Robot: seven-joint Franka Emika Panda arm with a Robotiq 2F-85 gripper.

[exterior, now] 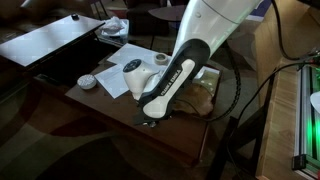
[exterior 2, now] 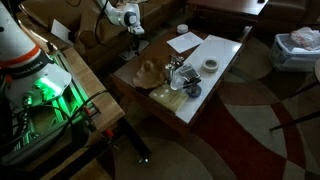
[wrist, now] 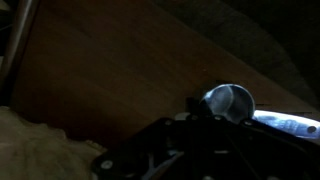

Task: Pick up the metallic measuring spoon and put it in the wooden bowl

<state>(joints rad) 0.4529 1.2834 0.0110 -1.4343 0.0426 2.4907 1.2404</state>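
Note:
The wrist view is very dark. The metallic measuring spoon point(wrist: 231, 100) shows its small shiny round bowl at my gripper above the brown table, with its handle running off to the right. My gripper point(wrist: 200, 118) is a dark mass directly below the spoon, its tips at the spoon's near edge. I cannot make out whether the fingers are closed on it. In both exterior views the gripper point(exterior: 150, 118) point(exterior 2: 135, 38) is down at the table edge. The wooden bowl point(exterior 2: 150, 72) sits beside it, partly hidden behind the arm point(exterior: 207, 100). The pale mottled patch at the wrist view's lower left point(wrist: 30, 150) may be the bowl.
A silvery utensil cluster point(exterior 2: 180, 74) stands mid-table beside the bowl, with a dark round object point(exterior 2: 193, 91) in front of it. A small white round dish point(exterior 2: 211, 65) point(exterior: 87, 82) and white paper point(exterior 2: 184, 42) point(exterior: 128, 58) lie further along. A cable hangs off the table point(exterior: 236, 95).

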